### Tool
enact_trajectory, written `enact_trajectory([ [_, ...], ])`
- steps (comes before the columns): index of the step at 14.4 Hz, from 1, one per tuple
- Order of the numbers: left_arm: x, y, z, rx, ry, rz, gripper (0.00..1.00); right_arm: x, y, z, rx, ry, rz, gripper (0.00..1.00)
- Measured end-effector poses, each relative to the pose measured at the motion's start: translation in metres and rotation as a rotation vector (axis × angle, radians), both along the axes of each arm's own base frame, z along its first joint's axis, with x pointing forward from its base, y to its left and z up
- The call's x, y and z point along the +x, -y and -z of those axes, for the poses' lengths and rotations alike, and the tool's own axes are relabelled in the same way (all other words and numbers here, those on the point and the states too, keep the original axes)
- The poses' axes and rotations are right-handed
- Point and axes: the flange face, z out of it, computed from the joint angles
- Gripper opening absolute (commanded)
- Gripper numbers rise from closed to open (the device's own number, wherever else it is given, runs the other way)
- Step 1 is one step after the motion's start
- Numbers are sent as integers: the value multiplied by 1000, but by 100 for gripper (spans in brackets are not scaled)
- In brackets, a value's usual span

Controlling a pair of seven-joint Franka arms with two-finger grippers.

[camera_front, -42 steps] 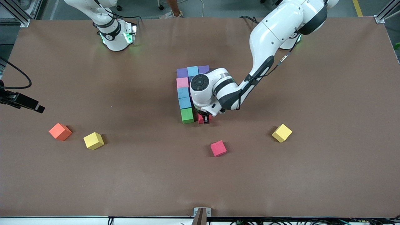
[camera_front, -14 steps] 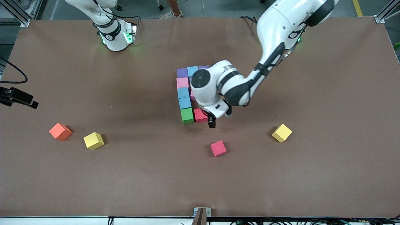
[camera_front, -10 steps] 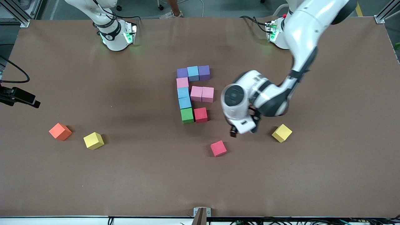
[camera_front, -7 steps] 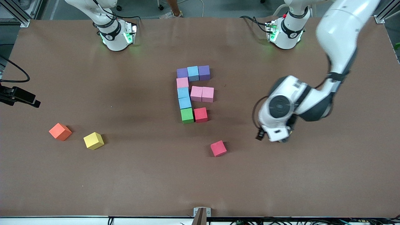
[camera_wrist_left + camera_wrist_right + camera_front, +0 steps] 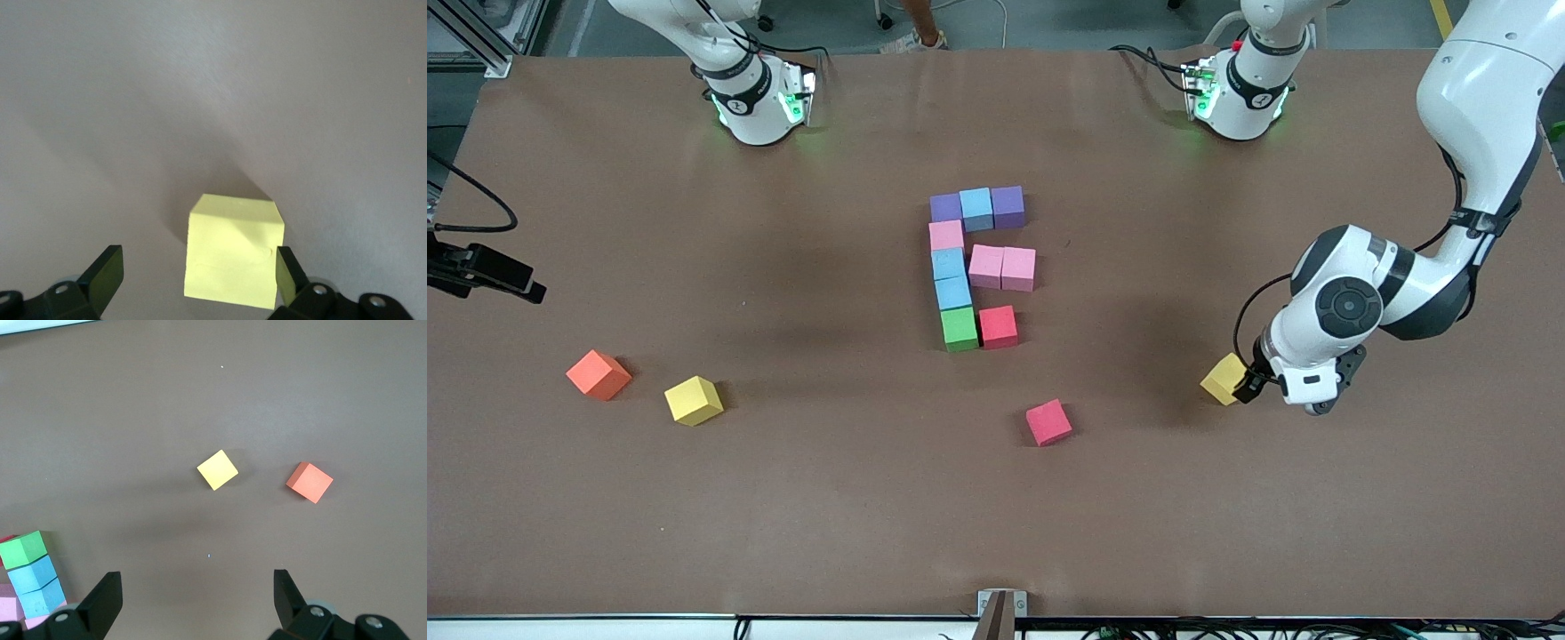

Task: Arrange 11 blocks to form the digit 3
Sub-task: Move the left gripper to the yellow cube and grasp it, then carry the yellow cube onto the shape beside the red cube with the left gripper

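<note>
Ten blocks stand joined mid-table: purple (image 5: 945, 208), light blue (image 5: 975, 206) and purple (image 5: 1007, 204) in a bar, then a line of pink (image 5: 946, 236), two light blue and green (image 5: 959, 328), with two pink (image 5: 1002, 268) and a red (image 5: 998, 326) beside it. A red block (image 5: 1048, 421) and a yellow one (image 5: 694, 400) lie loose. My left gripper (image 5: 1240, 384) is open above another yellow block (image 5: 1223, 379), which shows in the left wrist view (image 5: 233, 250), one finger (image 5: 288, 273) close to its side. My right gripper (image 5: 197, 590) is open and empty, high over the table.
An orange cube (image 5: 599, 374) lies beside the loose yellow block toward the right arm's end; both show in the right wrist view, orange (image 5: 309, 482) and yellow (image 5: 217, 469). My black right gripper (image 5: 485, 274) juts over that table end.
My left gripper let go of the red block beside the green one and swung toward the left arm's end, coming down over the yellow block. The right arm has moved slightly.
</note>
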Motion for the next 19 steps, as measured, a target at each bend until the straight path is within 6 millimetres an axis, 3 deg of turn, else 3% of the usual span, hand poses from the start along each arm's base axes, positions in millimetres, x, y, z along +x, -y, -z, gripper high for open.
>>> enact_trajectory([
  [4, -8, 15, 7, -17, 31, 82, 100, 0, -5, 0, -21, -2, -21, 100],
  [9, -8, -1, 32, -30, 67, 117, 99, 0, -16, 3, -50, -8, -44, 100],
  [12, -8, 1, 38, -52, 69, 113, 74, -1, -15, 2, -50, -7, -43, 100],
  [13, -8, 1, 38, -55, 71, 112, 50, -1, -15, 2, -51, -7, -43, 100],
  [15, -8, 2, 38, -58, 76, 111, 24, -1, -15, 1, -51, -5, -43, 100],
  [16, -7, 3, 37, -60, 81, 98, 16, -2, -15, 1, -51, -5, -42, 100],
  [19, 3, 13, 24, -77, 121, -59, 15, -2, -15, 0, -51, -4, -42, 100],
])
